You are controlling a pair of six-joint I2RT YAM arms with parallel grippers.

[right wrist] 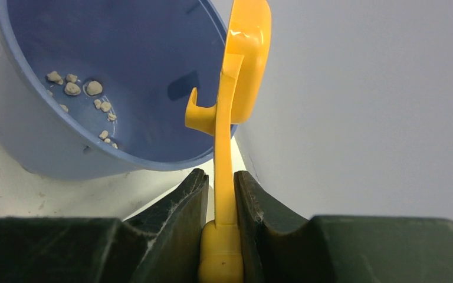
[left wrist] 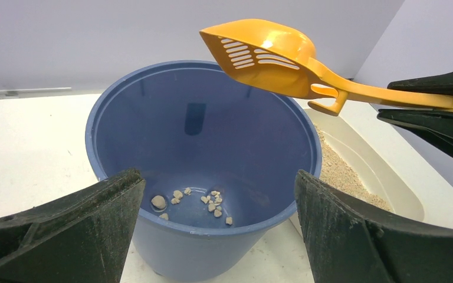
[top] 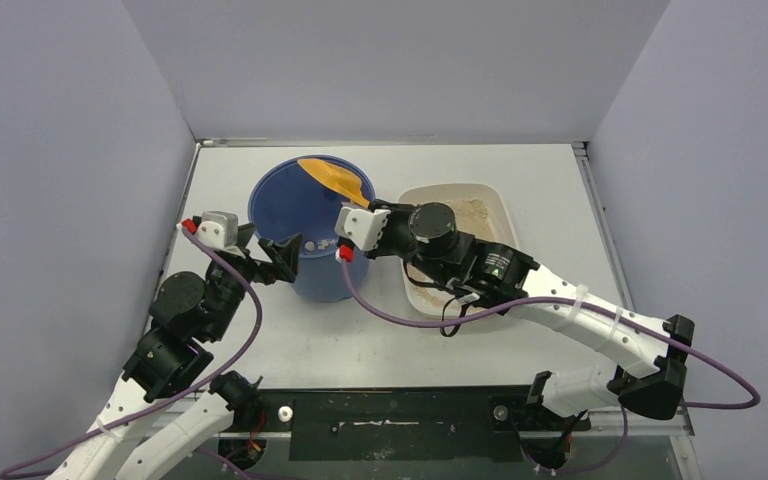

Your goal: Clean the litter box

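Right claw (right wrist: 219, 177): clamped tight on the handle of the orange scoop (left wrist: 265, 56); the slotted scoop head is above the bucket's far rim.
Left claw (left wrist: 218, 177): spread wide, holding nothing, facing the bucket's left wall.
Blue bucket (top: 295, 205): upright on the counter (top: 560, 220), with small pale clumps (left wrist: 212, 200) on its floor.
Litter box (left wrist: 383, 177): on the counter just right of the bucket, tan granules inside, partly under the right arm.

Shows a round blue bucket (left wrist: 200, 135) upright on a white table (top: 310, 350), a handful of small pale clumps (left wrist: 209, 200) scattered on its floor, an orange slotted scoop (left wrist: 265, 56) tilted above its far right rim, and plain grey walls (top: 390, 60) around.
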